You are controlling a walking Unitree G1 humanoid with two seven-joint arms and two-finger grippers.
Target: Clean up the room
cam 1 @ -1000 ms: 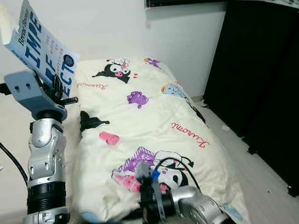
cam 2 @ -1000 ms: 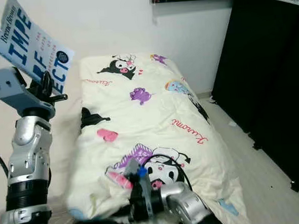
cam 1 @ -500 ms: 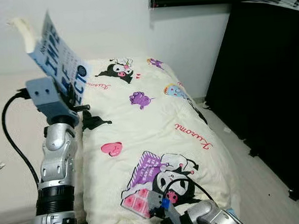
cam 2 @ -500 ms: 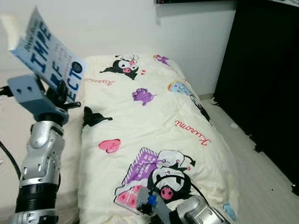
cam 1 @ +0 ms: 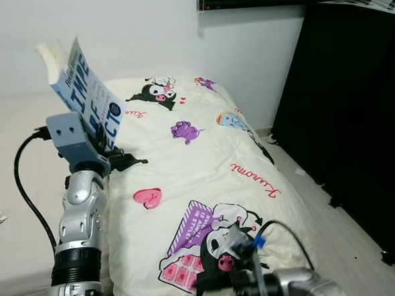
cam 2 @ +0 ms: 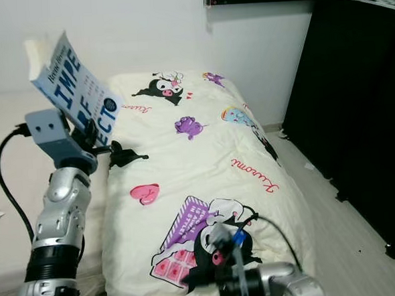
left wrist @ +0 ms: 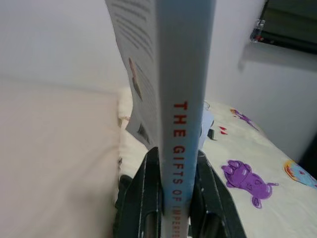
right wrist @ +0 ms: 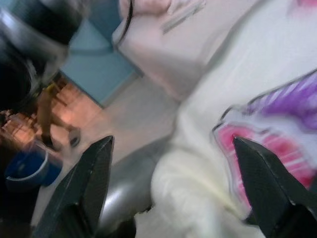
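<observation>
The left gripper point(left wrist: 173, 198) is raised at the left of the scene, clamped on the lower edge of a blue-and-white book point(cam 1: 84, 101) that tilts up above the bed's left side. The right gripper point(right wrist: 173, 183), fingers spread and holding nothing, sits low at the near edge, over the cartoon-printed cream blanket point(cam 1: 205, 161). A small black shape is printed on the blanket just right of the left gripper.

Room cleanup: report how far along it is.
Done: nothing visibly put away yet. In hand: the left gripper holds a book upright above the bed. Left: stow the book; the right gripper hangs open by the bed's near edge.
</observation>
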